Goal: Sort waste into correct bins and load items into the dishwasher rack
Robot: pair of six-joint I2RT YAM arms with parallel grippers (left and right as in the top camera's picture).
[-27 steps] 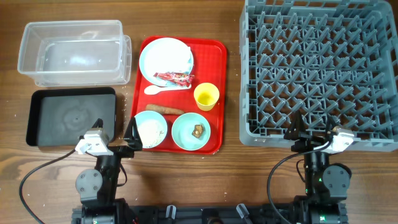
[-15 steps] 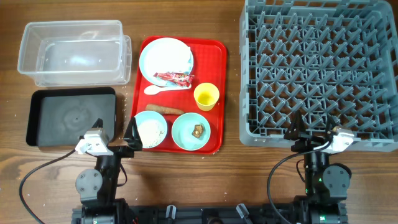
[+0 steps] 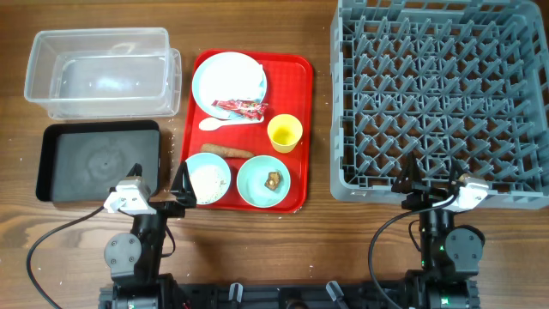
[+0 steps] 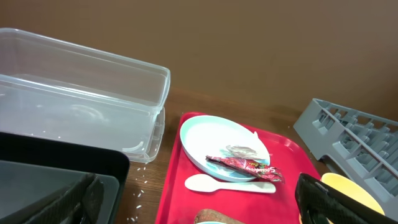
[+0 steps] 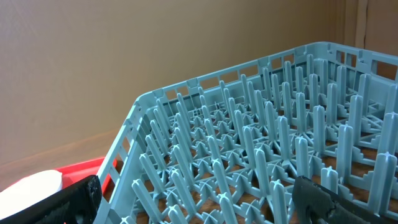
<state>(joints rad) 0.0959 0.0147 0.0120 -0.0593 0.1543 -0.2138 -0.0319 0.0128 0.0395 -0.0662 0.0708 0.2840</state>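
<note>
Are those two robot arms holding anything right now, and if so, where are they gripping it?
Nothing is held. The left gripper and the right gripper are both open and empty.

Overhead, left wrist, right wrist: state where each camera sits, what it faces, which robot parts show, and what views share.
Overhead: above the table, looking down; left gripper and right gripper show.
Left wrist: low, behind its open fingers, facing flat red serving tray and clear plastic rectangular tub.
Right wrist: low, behind its open fingers, facing large grey plastic pegged rack.
Shared: both wrist views catch tray and rack.
</note>
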